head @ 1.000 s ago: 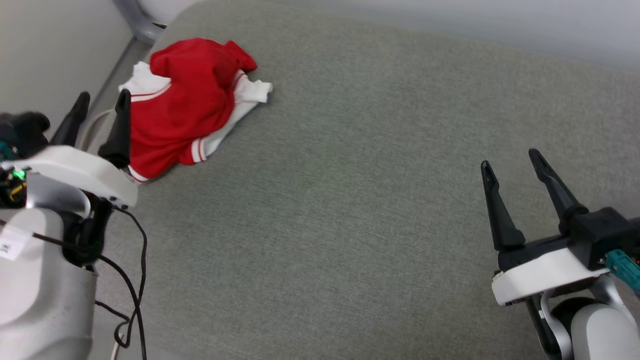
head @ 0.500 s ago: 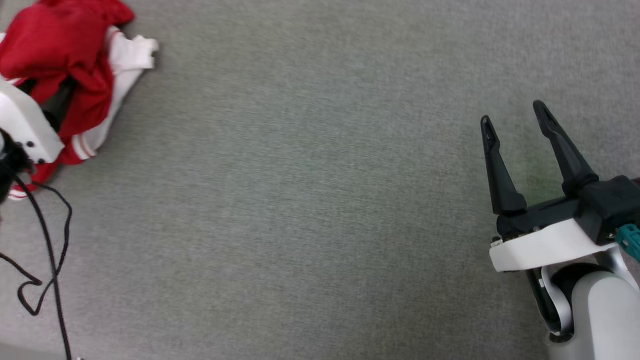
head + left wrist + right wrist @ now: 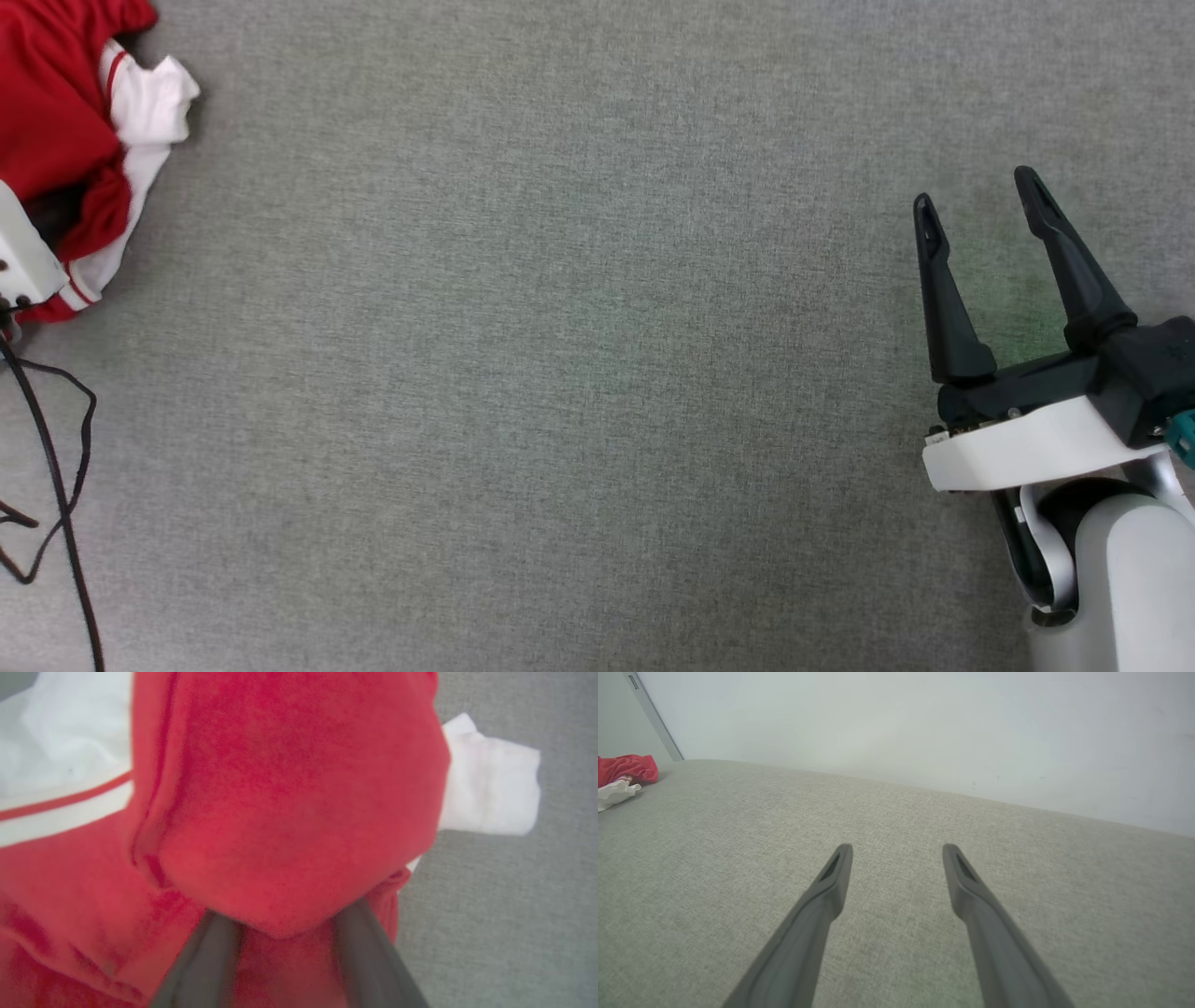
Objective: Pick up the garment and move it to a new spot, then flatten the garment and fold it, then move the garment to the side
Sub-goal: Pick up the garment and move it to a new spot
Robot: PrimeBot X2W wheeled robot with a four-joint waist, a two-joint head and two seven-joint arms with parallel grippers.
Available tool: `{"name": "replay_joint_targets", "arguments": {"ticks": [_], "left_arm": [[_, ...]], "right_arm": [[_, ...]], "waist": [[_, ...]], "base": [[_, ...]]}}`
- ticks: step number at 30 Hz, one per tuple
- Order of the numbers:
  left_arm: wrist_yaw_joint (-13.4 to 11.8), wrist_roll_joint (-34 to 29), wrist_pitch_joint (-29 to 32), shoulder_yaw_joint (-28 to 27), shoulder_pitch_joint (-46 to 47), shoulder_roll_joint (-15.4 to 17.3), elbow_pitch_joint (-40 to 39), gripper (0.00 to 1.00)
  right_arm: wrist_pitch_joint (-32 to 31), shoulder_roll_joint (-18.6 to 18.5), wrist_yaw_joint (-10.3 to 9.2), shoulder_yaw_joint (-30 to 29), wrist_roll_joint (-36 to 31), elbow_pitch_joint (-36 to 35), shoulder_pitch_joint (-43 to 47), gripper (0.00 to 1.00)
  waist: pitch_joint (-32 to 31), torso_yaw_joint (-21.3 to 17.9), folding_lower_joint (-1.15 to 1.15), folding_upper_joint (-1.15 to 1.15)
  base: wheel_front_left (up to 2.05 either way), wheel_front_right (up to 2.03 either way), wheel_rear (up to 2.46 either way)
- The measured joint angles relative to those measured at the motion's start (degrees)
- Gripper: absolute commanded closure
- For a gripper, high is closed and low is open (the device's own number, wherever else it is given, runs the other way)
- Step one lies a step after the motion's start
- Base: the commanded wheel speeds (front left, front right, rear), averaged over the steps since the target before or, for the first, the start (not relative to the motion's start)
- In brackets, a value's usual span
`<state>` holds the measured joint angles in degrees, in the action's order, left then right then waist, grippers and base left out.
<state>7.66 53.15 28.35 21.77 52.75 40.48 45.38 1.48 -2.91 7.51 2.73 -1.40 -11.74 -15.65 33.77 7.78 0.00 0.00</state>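
Nearest, the right pincer (image 3: 975,187) hangs over the bare grey fabric surface (image 3: 560,373), its two dark fingers spread wide and holding nothing. At the near left, a loose black cable (image 3: 56,448) loops across the surface under the left arm.

Farther off, the garment (image 3: 56,121), a crumpled red jersey with white sleeves, lies bunched at the far left, well apart from the right pincer. The left pincer (image 3: 285,926) sits buried in it. A red fold bulges between its two fingers and hides the tips, so I cannot tell whether it grips.

Beyond stands a pale wall (image 3: 924,728).

Likely risks:
- A pinch on one loose fold may slip out on lifting.
- The same pinch may drag the jersey into a tighter wad.
- The cable may snag the arm.

Count: one garment, two pincers, one cable.
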Motion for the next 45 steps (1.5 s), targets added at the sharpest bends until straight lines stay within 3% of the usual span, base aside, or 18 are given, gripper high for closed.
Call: {"name": "replay_joint_targets", "arguments": {"ticks": [5,11,18,23,31,39,45], "left_arm": [[-0.1,-2.5,-6.1,1.5,0.2,-0.8,4.1,1.00],[-0.4,-5.4,-18.2,1.8,0.3,-2.8,6.2,1.00],[-2.9,-8.4,-32.9,1.7,-0.2,-5.4,5.5,1.00],[-5.1,-9.5,-38.8,2.0,-3.1,-7.7,3.1,1.00],[-7.8,-10.3,-40.9,3.8,-10.0,-10.7,-6.4,1.00],[-9.9,-10.4,-36.2,8.2,-18.1,-13.7,-19.3,1.00],[-9.7,-11.0,-31.5,13.9,-21.7,-16.5,-27.2,1.00]], "right_arm": [[0.7,0.0,0.00,-0.3,0.8,1.1,0.4,0.00],[1.9,0.0,0.00,-1.4,2.6,3.0,2.7,0.00],[2.7,0.0,0.00,-3.9,5.0,4.3,6.8,0.00],[2.8,0.0,0.00,-5.6,6.5,4.8,10.3,0.00],[2.3,0.0,0.00,-6.2,7.7,4.4,14.3,0.00],[1.7,0.0,0.00,-6.2,8.5,4.1,15.8,0.00],[1.8,0.0,0.00,-5.9,9.2,3.5,16.0,0.00]], "waist": [[-2.6,0.5,0.01,0.00],[-8.1,1.0,0.00,0.00],[-15.7,1.6,0.00,0.00],[-21.3,1.7,-0.01,0.00],[-27.4,-0.8,-0.02,0.00],[-28.9,-6.6,-0.01,0.00],[-28.4,-11.4,-0.01,0.00]], "base": [[0.00,0.00,0.00],[0.00,0.00,0.00],[0.00,0.00,0.00],[0.00,0.00,0.00],[0.00,0.00,0.00],[0.00,0.00,0.00],[0.00,0.00,0.00]]}}
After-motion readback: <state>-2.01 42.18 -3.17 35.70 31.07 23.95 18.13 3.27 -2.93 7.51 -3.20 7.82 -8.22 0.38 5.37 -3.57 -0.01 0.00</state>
